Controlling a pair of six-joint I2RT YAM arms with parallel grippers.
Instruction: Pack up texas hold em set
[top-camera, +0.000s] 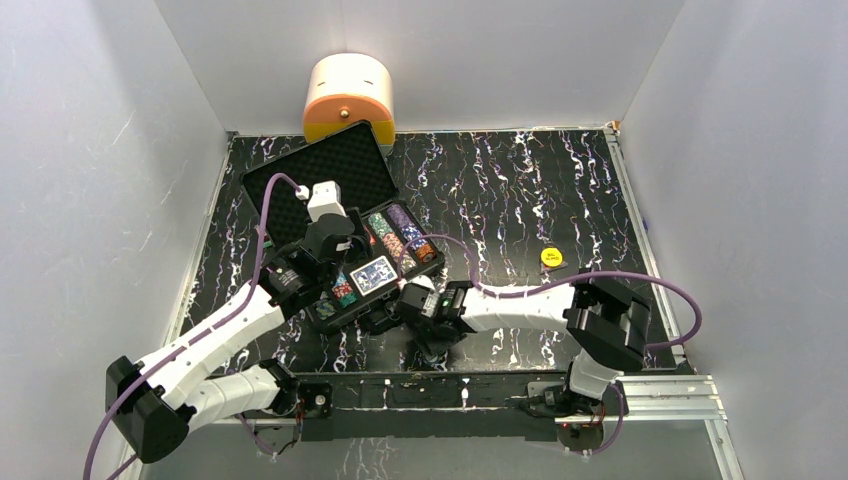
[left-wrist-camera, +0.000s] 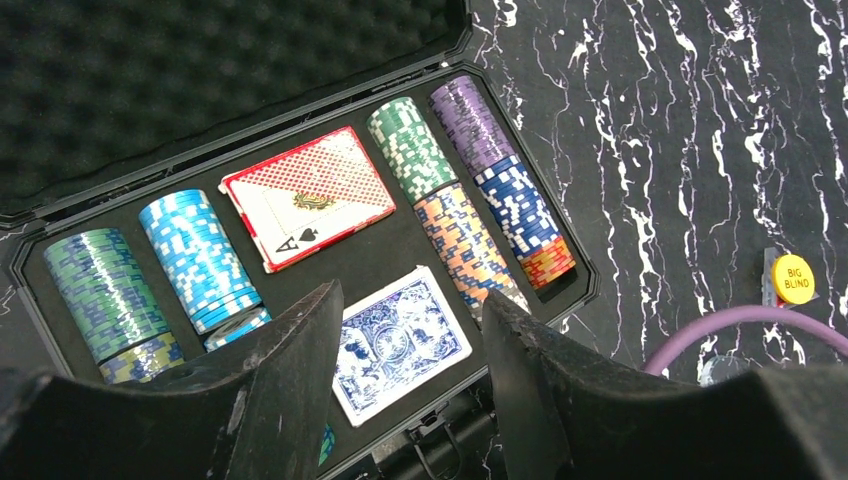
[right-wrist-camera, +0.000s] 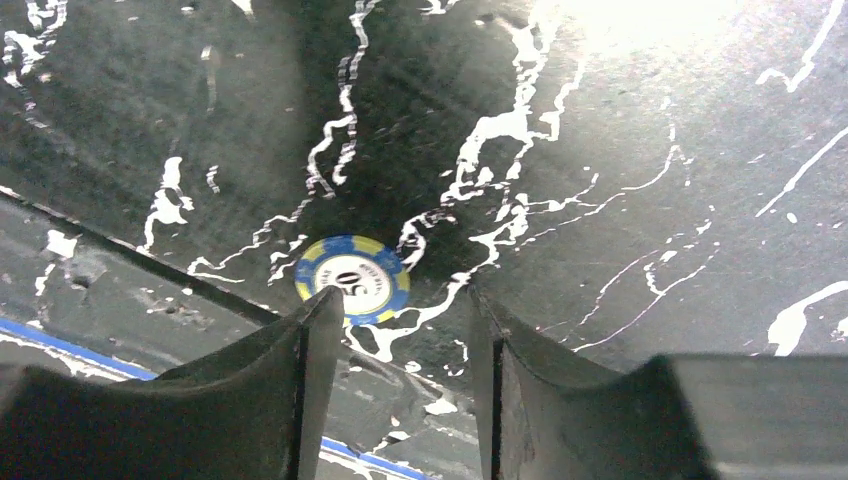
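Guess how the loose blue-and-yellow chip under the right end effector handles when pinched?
The chip lies flat on the glossy table, so it probably slides rather than lifts. It looks thin and rigid, likely offering little edge to grip. If tipped on edge, being round, it may roll.

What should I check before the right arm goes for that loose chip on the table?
1. Case lid open: ok.
2. Right gripper open and empty: ok.
3. Loose chip centred under that gripper: not ok, off to one side.
4. Left gripper open, holding nothing over the blue deck: ok.
5. Big Blind disc packed: not ok, lying outside the case.
6. Free slot for the chip: cannot tell.
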